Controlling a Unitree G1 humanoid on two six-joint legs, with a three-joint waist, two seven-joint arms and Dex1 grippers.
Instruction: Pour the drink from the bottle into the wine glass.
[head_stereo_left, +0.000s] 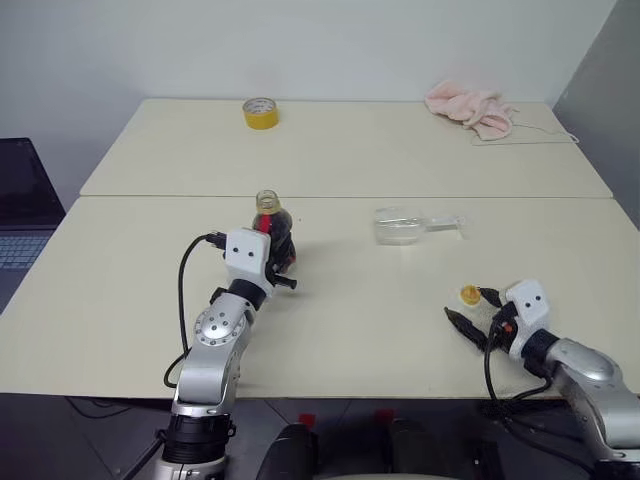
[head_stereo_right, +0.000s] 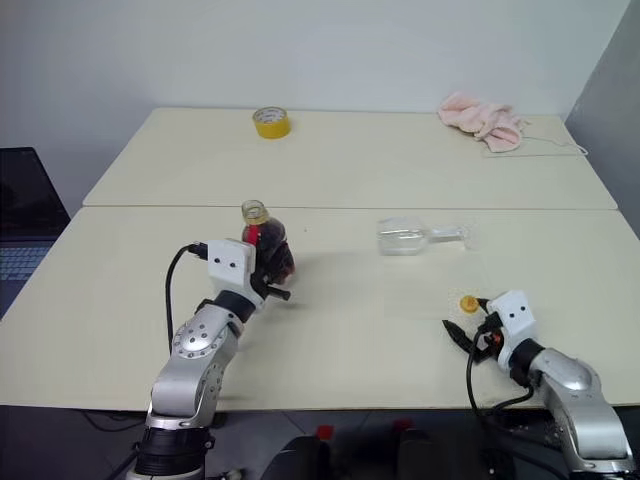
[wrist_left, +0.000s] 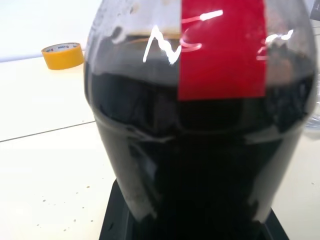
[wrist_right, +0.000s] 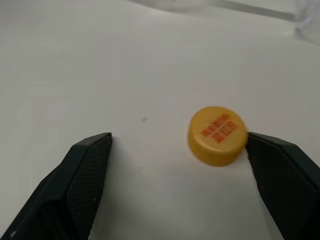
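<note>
1. Left end effector (head_stereo_left: 283, 262) is clamped on the bottle (head_stereo_left: 271, 226), fingers pinching its lower body; the left arm reaches forward roughly level over the near surface (head_stereo_left: 130, 300), forearm rising from the front edge.
2. Bottle stands upright in that grip, left of centre, mouth open with no cap on it. The drink (wrist_left: 200, 165) is dark, almost black, and fills most of the body; the red label strip (wrist_left: 222, 50) faces the left wrist camera.
3. Right end effector (wrist_right: 180, 165) is spread wide, low over the surface near the front right, pointing forward and slightly down, angled toward the robot's left.
4. Yellow cap (wrist_right: 218, 135) lies flat on the surface between the right fingers, just beside one fingertip (wrist_right: 272, 155); contact not clear. The other finger is well apart from it.
5. Wine glass (head_stereo_left: 403, 224) lies on its side, right of the bottle and apart from it, beyond the right end effector, its stem pointing right.
6. Yellow tape roll (head_stereo_left: 260, 113) on the far surface, pink cloth (head_stereo_left: 470, 108) at far right.
</note>
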